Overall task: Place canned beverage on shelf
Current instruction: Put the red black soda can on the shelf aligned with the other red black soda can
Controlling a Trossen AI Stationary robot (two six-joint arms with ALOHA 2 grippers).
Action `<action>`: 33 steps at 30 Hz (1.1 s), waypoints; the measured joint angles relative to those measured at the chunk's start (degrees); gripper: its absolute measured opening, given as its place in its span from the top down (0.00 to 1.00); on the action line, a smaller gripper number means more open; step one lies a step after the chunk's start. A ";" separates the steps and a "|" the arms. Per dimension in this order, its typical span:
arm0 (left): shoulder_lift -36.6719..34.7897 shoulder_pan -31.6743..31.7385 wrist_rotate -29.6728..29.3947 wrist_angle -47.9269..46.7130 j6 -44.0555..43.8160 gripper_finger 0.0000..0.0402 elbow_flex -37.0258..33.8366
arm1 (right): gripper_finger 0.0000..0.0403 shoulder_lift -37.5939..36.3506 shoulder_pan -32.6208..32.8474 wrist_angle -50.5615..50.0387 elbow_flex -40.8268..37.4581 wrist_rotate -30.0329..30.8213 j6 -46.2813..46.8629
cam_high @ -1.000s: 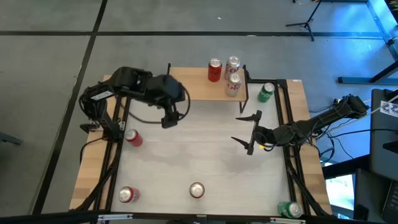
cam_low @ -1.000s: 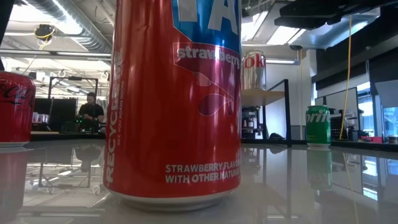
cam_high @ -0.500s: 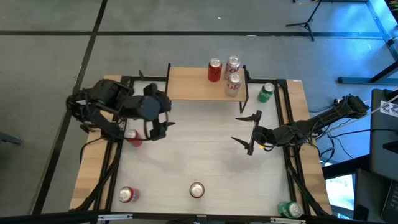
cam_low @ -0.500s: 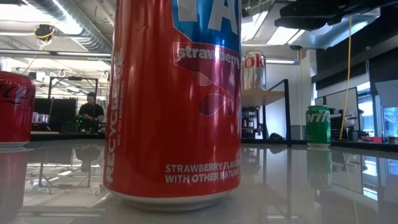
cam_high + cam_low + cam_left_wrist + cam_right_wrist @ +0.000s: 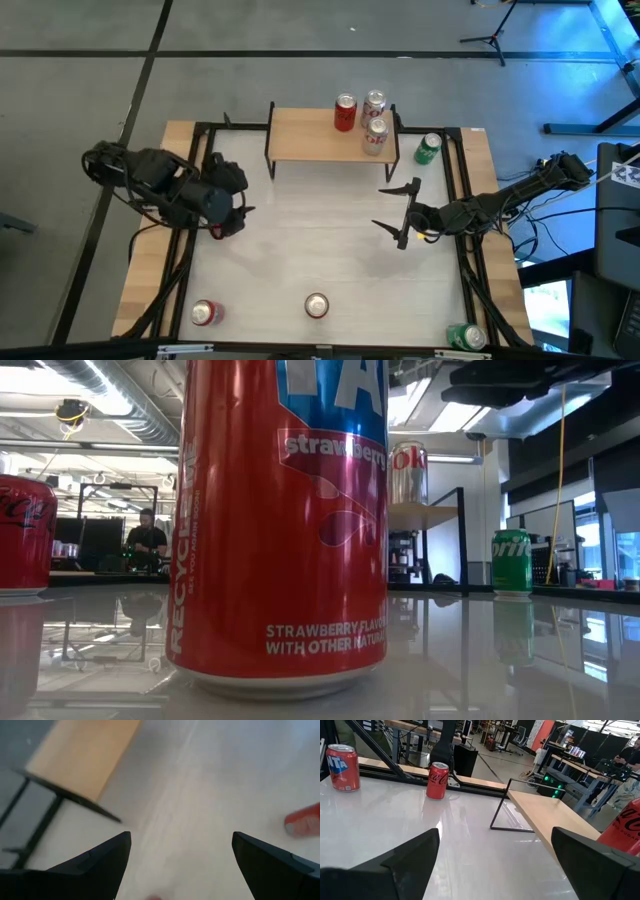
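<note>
White desk point(image 5: 330, 250) top lies mostly bare at its middle, cans kept to its edges. At the far edge, the shelf point(image 5: 310, 140) carries three cans point(image 5: 362, 118) at its right end, its left half free. A green Sprite can point(image 5: 428, 149) stands just beside it. Nearest the low camera, a red can point(image 5: 283, 520) reads "strawberry". The left gripper point(image 5: 228, 212) hovers near the left edge, fingers released; the right gripper point(image 5: 398, 212) waits right of centre, fingers spread, empty.

- 1 white table point(image 5: 330, 250), wood edges, ringed by a black frame point(image 5: 468, 270).
- Grey floor point(image 5: 300, 30) with dark tape lines.
- 1 tripod point(image 5: 495, 35), far right.
- 1 person point(image 5: 147, 532), far left in the room.
- 1 ceiling duct point(image 5: 110, 390).
- 1 yellow cable point(image 5: 556, 480), right.
</note>
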 joint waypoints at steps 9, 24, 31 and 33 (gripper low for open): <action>0.14 -0.29 7.35 5.49 -2.53 0.16 -8.04 | 0.05 0.00 0.00 1.12 0.00 0.00 0.00; 0.54 1.70 6.18 7.89 -1.89 0.16 -13.79 | 0.05 0.00 0.00 1.05 0.00 0.00 0.00; 0.52 3.65 5.88 -1.08 -3.93 0.16 -14.37 | 0.05 0.01 0.00 1.05 0.00 0.00 0.00; 0.52 4.05 6.50 -2.51 -5.12 0.16 -14.85 | 0.05 0.00 0.00 0.93 0.00 0.00 0.00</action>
